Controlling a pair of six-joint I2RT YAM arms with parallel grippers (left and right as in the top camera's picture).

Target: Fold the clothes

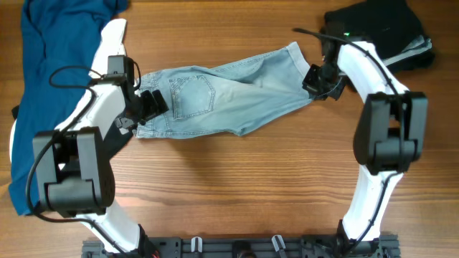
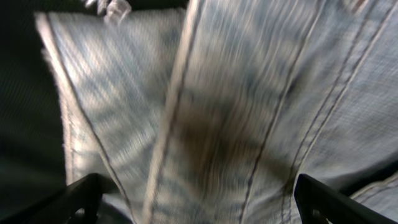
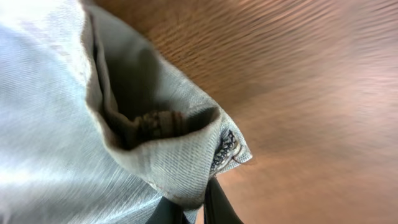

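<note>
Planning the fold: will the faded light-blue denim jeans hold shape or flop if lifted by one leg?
Probably floppy: the faded light-blue denim jeans crease and bunch toward the right gripper. Likely grippy rather than slippery, since the weave looks coarse up close.

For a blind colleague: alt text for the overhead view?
Light-blue denim jeans lie across a wooden table, the left gripper at the waistband and the right gripper pinching a leg hem. A blue garment lies left, dark clothes top right.
</note>
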